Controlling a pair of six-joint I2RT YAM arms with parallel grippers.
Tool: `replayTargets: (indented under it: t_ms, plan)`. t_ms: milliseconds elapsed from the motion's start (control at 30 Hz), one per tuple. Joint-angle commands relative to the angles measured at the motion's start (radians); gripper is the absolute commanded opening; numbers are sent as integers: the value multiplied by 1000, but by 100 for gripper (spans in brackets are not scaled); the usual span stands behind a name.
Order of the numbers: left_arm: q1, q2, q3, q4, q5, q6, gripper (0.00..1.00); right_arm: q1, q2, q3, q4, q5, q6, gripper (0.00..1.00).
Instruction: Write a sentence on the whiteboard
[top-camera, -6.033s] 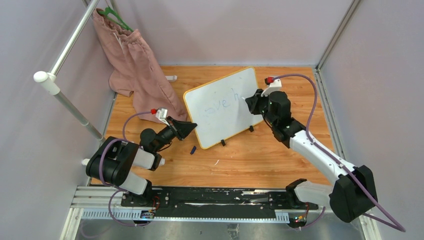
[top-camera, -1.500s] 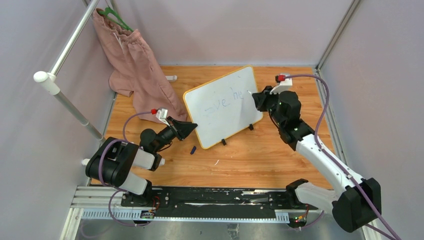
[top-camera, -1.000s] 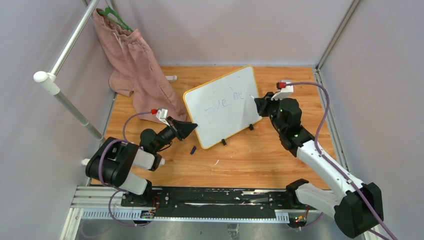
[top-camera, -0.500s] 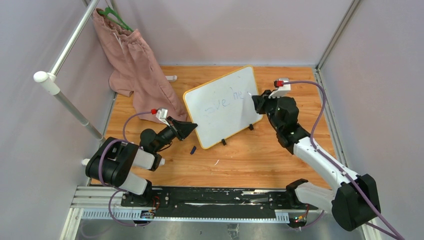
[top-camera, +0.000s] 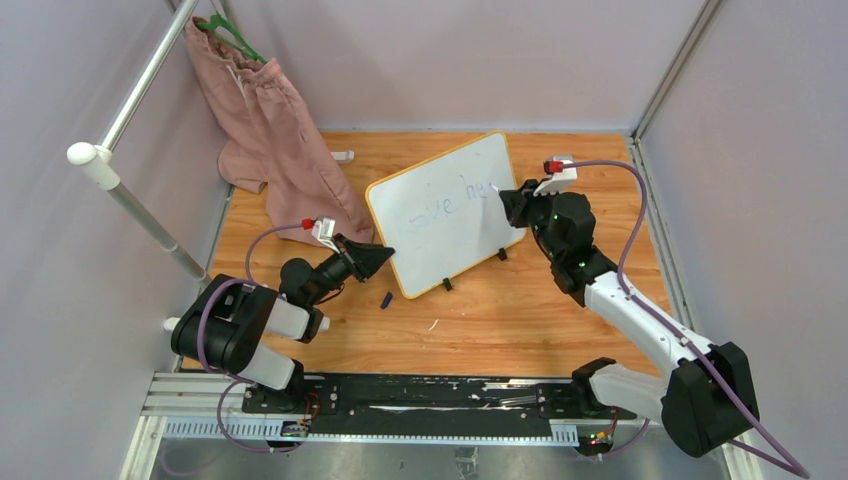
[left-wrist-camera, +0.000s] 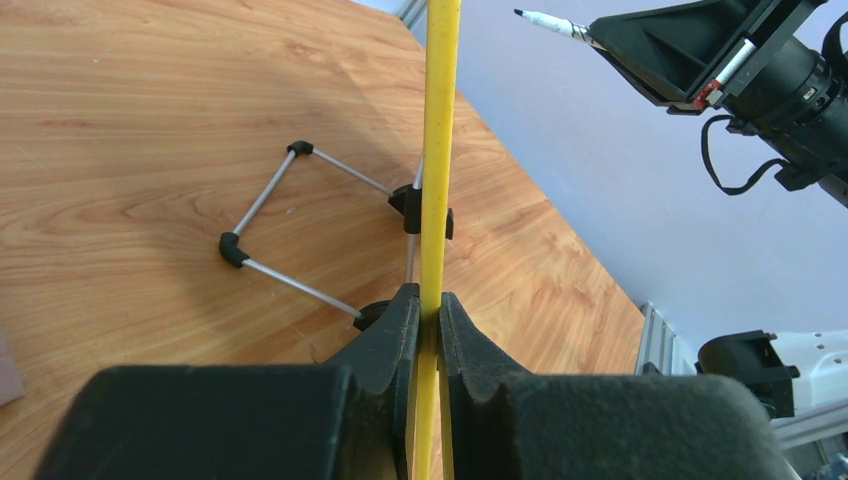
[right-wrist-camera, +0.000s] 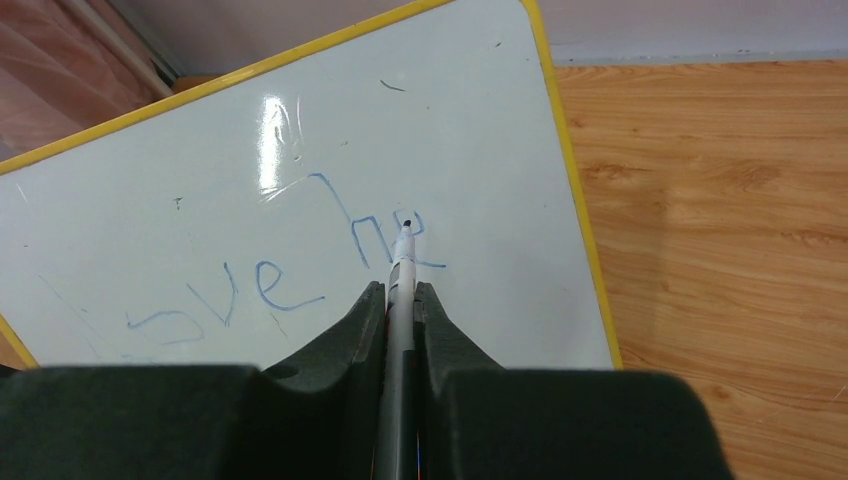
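whiteboard: white, yellow frame, rounded corners, standing tilted back on black feet, mid-table, turned askew. sentence: faint blue "ove he", single line, unfinished.

The sentence starts illegibly faint; whiteboard cropped.

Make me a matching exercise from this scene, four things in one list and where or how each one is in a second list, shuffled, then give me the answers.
Column one:
1. left gripper
2. right gripper
3. pink garment
4. small dark piece

Column two:
A. hangs by the rail at the far left
B. lies on the wooden table, in front of the board
C. clamps the yellow edge of the whiteboard
D. holds the marker, tip at the blue writing

Pairs: 1-C, 2-D, 3-A, 4-B
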Motion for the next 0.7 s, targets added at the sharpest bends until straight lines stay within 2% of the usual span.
replayTargets:
  t_ms: [0, 667]
  plan:
    - [-8, -16, -8, 61, -5, 10, 0, 10, -7, 13, 27, -6, -39, 0]
    - [-8, -15, -6, 61, -5, 6, 0, 32, -26, 9, 12, 8, -77, 0]
